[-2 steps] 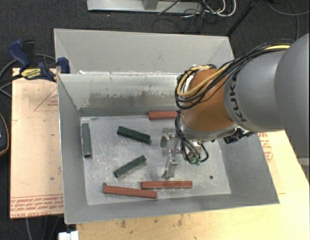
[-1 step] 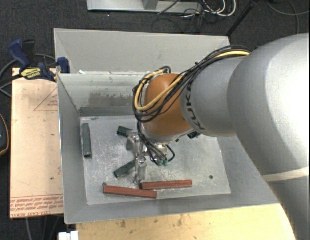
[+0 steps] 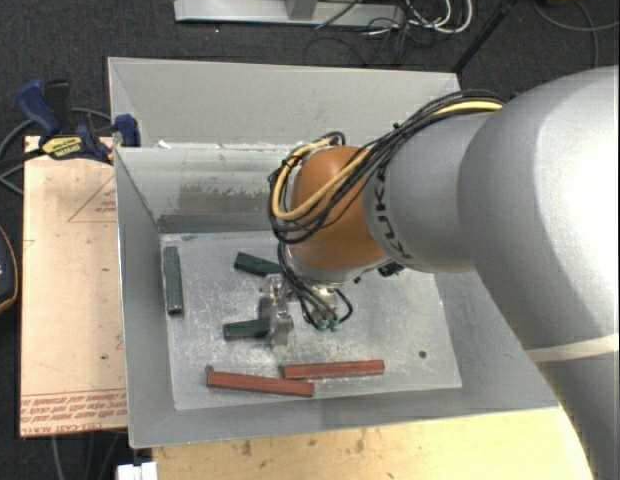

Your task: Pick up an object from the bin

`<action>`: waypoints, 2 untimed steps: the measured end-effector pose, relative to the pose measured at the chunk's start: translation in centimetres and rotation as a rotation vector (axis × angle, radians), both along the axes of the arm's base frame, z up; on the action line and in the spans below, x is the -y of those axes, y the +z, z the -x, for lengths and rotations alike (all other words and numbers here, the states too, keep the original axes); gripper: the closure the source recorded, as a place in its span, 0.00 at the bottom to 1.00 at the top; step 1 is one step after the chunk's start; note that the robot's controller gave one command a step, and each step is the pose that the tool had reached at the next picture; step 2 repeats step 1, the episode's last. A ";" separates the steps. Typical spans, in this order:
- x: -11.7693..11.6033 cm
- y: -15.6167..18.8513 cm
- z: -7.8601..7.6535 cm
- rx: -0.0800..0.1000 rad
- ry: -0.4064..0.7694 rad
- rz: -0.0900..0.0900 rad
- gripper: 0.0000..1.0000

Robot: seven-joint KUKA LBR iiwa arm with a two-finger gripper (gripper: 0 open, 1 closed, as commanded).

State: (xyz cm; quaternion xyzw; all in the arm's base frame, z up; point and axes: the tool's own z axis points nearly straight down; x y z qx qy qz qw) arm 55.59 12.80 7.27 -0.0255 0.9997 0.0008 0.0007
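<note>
My gripper (image 3: 278,320) hangs low over the middle of the bin floor, under the orange wrist cover. Its metal fingertips stand right at the right end of a dark green flat piece (image 3: 242,331) lying on the floor. Whether that piece is between the fingers I cannot tell. A second dark green piece (image 3: 256,263) lies just behind the gripper, partly hidden by the wrist.
Two reddish-brown sticks lie near the front wall, a longer one (image 3: 260,383) at the left and a shorter one (image 3: 333,370) to its right. A grey bar (image 3: 172,279) lies along the left wall. The arm covers the bin's right side.
</note>
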 end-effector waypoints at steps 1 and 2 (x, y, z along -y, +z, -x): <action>-2.0 13.6 4.0 0.007 0.050 -0.002 1.00; -2.0 13.6 4.0 0.007 0.050 -0.002 1.00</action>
